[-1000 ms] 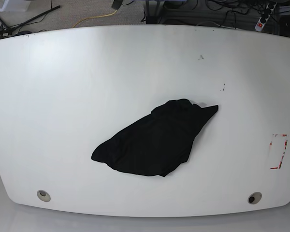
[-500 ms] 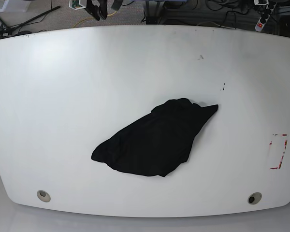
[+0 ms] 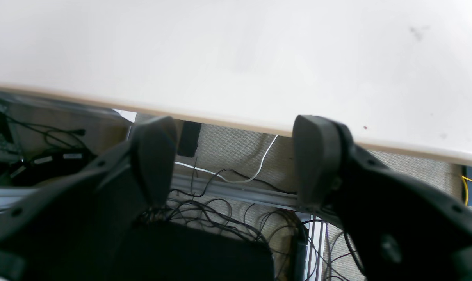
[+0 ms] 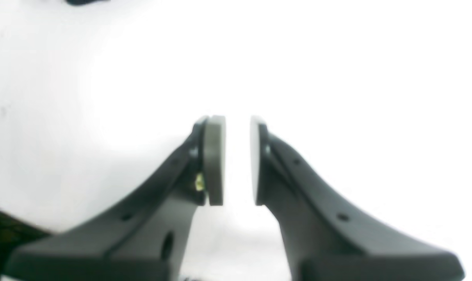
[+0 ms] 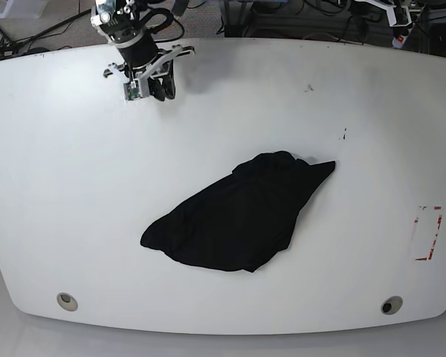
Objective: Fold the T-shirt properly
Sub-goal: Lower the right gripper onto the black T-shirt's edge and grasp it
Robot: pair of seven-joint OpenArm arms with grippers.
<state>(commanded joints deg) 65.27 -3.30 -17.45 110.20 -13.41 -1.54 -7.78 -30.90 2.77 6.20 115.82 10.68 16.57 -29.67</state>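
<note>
This looks like a robotics lab or test workspace. A broad white counter [image 5: 74, 186] with rounded corners has two round cable holes [image 5: 67, 300] near one edge and red tape marks [image 5: 429, 232] toward another. Beyond the opposite edge, grey carpet [image 3: 236, 152] carries tangled black cables [image 3: 204, 210], a yellow cable [image 5: 145, 28] and a white power strip [image 5: 403, 30].

No words to read

The black T-shirt [image 5: 241, 221] lies bunched up, so no print or letters show on it. The red marks [image 5: 428, 233] on the white table [image 5: 74, 186] spell nothing.
</note>
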